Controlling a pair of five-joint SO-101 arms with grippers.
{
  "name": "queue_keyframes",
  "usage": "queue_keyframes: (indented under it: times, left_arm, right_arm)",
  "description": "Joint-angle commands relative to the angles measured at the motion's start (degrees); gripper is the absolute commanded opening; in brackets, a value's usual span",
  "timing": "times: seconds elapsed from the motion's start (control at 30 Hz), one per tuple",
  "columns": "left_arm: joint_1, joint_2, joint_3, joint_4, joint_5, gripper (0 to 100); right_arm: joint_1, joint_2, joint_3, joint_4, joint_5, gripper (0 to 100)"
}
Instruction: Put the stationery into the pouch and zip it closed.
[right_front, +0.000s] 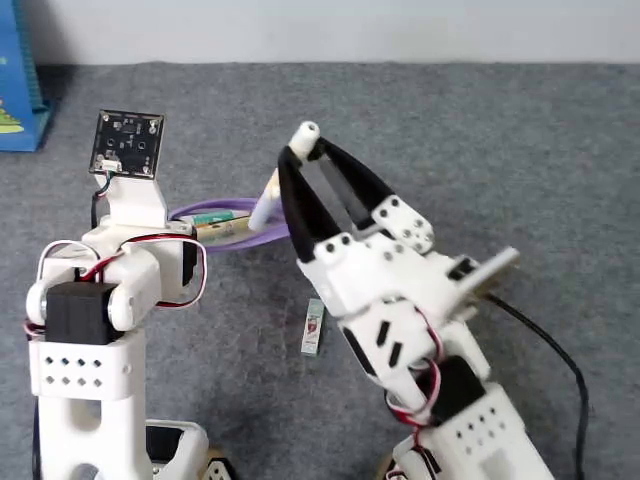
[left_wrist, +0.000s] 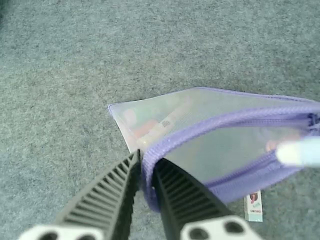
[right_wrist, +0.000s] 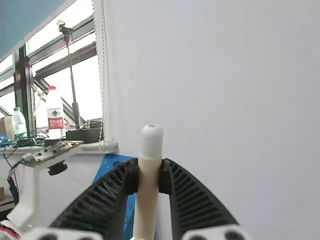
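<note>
Purple-zipped translucent mesh pouch (left_wrist: 200, 145): held up over the grey carpet (right_front: 500, 150), mouth open, zip edge pinched in the left gripper (left_wrist: 146, 162).

Cream cylindrical pen with white cap (right_wrist: 151, 142): clamped in the right gripper (right_wrist: 149, 175), tilted, lower end at the mouth.

Small flat printed stick (right_front: 313, 327): loose nearby.

Risk, as I judged it: the pen could snag the zip tape or slide outside if the held edge sagged.
</note>
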Motion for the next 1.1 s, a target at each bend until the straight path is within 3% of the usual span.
queue_keyframes:
  times: [0.0, 0.27, 0.47, 0.53, 0.83, 1.07]
  left_arm:
    - [0.3, 0.4, -2.2, -0.4, -0.6, 1]
    - [0.2, 0.4, -1.6, -0.4, -0.7, 1]
    - [0.2, 0.3, -1.6, -0.4, -0.7, 1]
    - [0.2, 0.3, -1.6, -0.4, -0.7, 1]
    - [0.2, 0.3, -1.6, -0.4, -0.7, 1]
    - [0.2, 0.3, -1.6, -0.4, -0.7, 1]
  right_arm:
    - [-0.3, 5.1, -0.4, -4.5, 3.8, 0.7]
    - [-3.0, 10.9, 3.2, -0.5, 15.8, 1.9]
    - [-4.6, 8.7, 3.1, 8.3, 18.0, 25.9]
    - [-4.5, 6.5, 1.8, 12.4, 17.8, 27.7]
    - [-1.3, -0.4, -15.1, 55.6, -2.8, 19.3]
    - [0.1, 1.1, -13.1, 72.0, -9.5, 16.9]
